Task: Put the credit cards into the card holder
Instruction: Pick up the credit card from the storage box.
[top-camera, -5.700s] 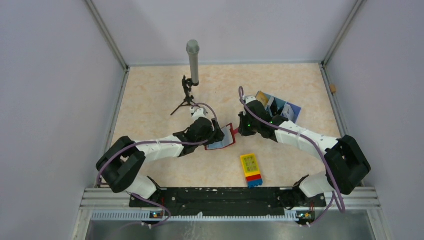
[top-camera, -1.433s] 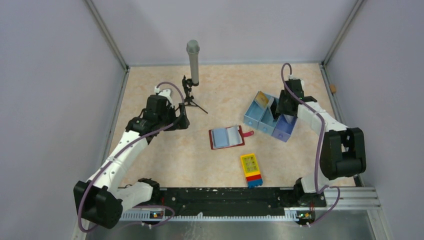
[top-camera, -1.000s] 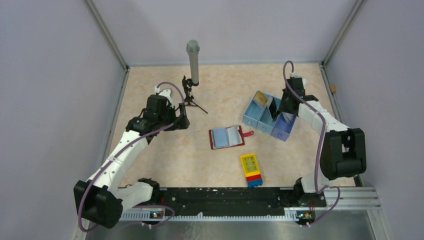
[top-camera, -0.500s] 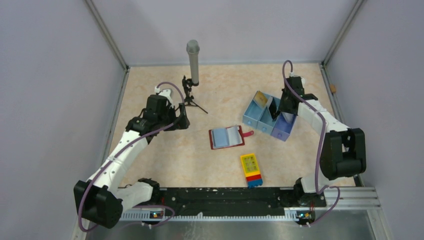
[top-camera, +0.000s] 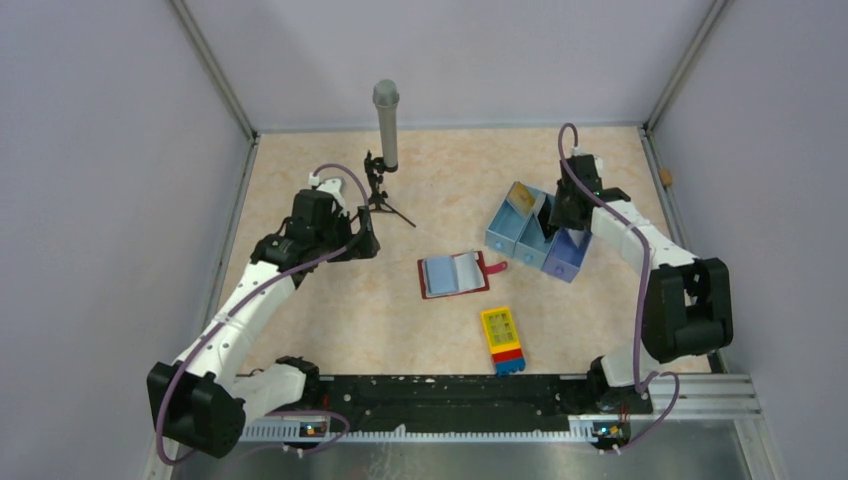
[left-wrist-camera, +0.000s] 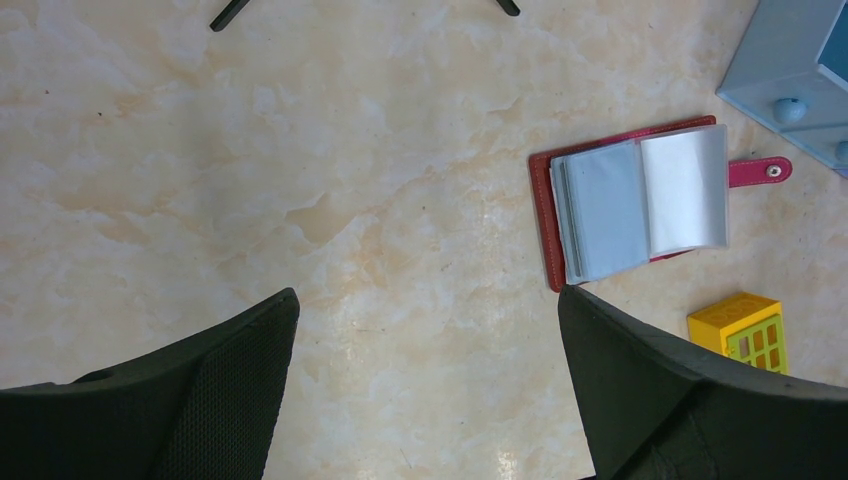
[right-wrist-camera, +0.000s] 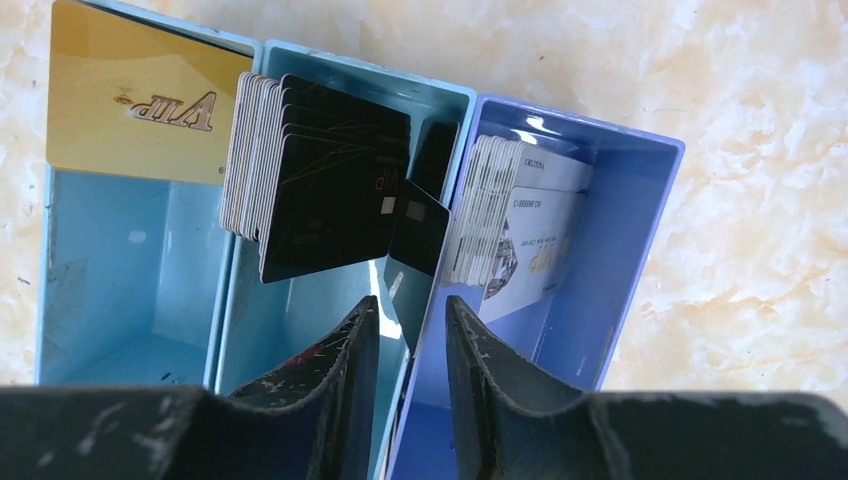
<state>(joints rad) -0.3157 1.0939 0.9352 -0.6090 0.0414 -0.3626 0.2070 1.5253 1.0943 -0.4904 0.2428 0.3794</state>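
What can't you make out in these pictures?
- Right wrist view: whether the right claw pinches the dark card or just straddles the divider of the tray; its own fingers hide the contact.
- Left wrist view: tray cut off by the right edge; yellow block partly hidden behind the left claw.
- Top view: credit cards too small to count.

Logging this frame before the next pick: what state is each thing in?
card holder, open flat, pockets up.
tray, upright, cards in all three compartments.
gold card, leaning in an end compartment.
dark cards, stacked on edge, middle compartment.
pale cards, on edge, other end compartment.
left gripper, open, empty.
right gripper, narrowly parted astride a single dark card; grip unclear.
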